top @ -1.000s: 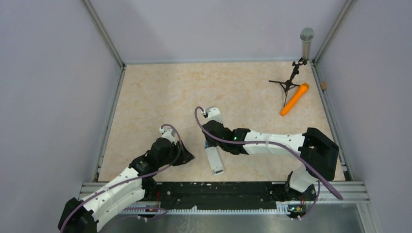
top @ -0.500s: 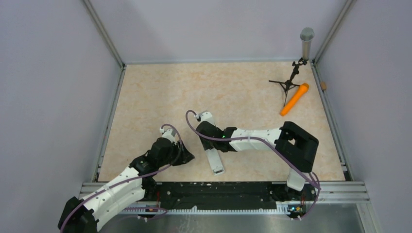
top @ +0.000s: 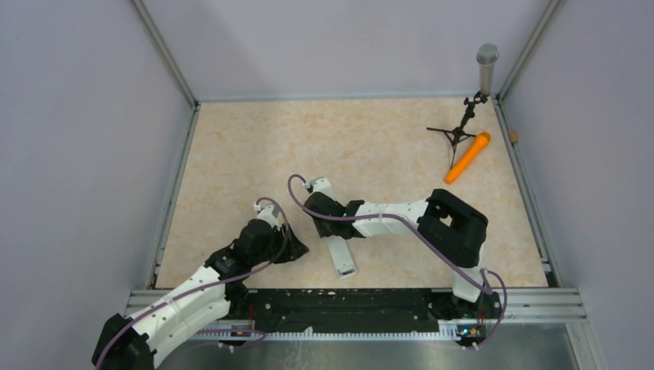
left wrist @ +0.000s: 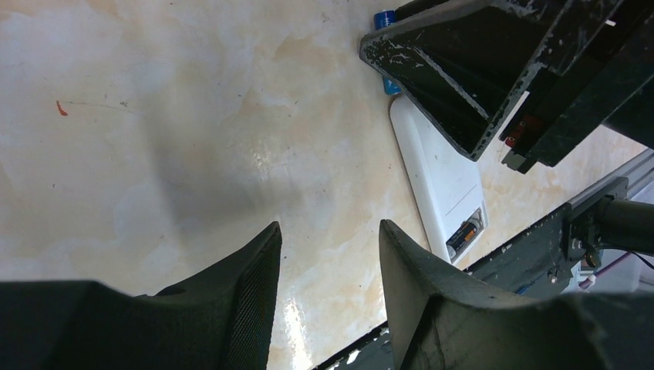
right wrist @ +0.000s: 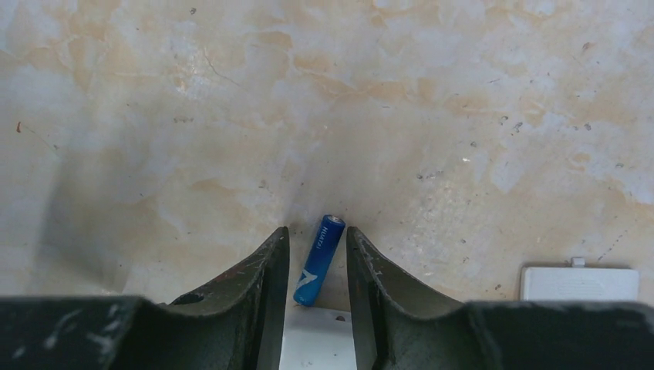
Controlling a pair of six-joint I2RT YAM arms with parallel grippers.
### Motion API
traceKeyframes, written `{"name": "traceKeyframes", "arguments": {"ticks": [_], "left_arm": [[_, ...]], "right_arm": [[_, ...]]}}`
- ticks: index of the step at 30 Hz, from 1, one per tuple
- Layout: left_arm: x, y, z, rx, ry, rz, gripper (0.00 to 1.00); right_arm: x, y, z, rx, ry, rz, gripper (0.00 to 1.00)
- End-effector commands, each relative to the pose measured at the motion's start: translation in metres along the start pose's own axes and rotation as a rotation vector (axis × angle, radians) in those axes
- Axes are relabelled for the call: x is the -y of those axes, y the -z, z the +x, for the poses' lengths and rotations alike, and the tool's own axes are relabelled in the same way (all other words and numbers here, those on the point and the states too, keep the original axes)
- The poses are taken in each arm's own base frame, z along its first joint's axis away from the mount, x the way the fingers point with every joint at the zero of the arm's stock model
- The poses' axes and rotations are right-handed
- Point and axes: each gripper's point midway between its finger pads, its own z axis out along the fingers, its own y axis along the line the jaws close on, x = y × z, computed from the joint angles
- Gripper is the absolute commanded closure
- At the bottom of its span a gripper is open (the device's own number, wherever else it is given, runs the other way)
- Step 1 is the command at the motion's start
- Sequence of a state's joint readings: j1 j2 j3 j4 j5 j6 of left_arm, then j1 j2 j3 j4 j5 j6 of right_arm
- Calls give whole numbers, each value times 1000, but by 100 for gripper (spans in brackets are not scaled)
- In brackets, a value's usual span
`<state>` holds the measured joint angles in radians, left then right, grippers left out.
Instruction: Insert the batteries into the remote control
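The remote control (top: pixel 339 254) lies back up on the table, also in the left wrist view (left wrist: pixel 441 181). The dark battery (left wrist: pixel 465 231) sits in the open compartment at its near end. The blue battery (right wrist: pixel 318 260) lies on the table at the remote's far end (right wrist: pixel 316 339); its tip also shows in the left wrist view (left wrist: pixel 384 18). My right gripper (right wrist: pixel 317 239) is open, low, one finger on each side of the blue battery; in the top view (top: pixel 324 223) the wrist hides its fingers. My left gripper (left wrist: pixel 330 227) is open and empty, left of the remote (top: pixel 293 250).
A small white flat piece (right wrist: pixel 578 284) lies right of my right gripper. An orange microphone (top: pixel 467 158), a black tripod (top: pixel 460 131) and a grey microphone (top: pixel 487 65) are at the back right. A black rail (top: pixel 347 301) runs along the near edge. Walls enclose the table.
My right arm has folded in and its gripper has shifted left, towards the remote's far end. The left arm and the remote have not moved.
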<state>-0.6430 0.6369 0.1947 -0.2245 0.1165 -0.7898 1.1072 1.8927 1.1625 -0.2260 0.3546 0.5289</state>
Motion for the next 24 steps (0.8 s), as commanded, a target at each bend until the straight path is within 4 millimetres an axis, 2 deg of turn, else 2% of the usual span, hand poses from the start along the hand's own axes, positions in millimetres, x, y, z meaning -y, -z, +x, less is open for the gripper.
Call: {"name": "traceKeyframes", "arguments": {"ticks": [1, 7, 13, 19, 24], "left_arm": [[6, 0, -5, 27, -22, 40, 49], [6, 1, -6, 34, -25, 40, 49], [7, 2, -6, 33, -24, 41, 49], [9, 1, -8, 42, -18, 49, 49], [28, 3, -11, 36, 1, 134, 47]], "right_arm": [[-8, -6, -15, 17, -31, -15, 69], [-13, -11, -9, -10, -17, -33, 79], [-13, -12, -8, -16, -10, -34, 100], [-19, -1, -26, 41, -38, -72, 100], [-23, 20, -44, 114, -87, -125, 100]]}}
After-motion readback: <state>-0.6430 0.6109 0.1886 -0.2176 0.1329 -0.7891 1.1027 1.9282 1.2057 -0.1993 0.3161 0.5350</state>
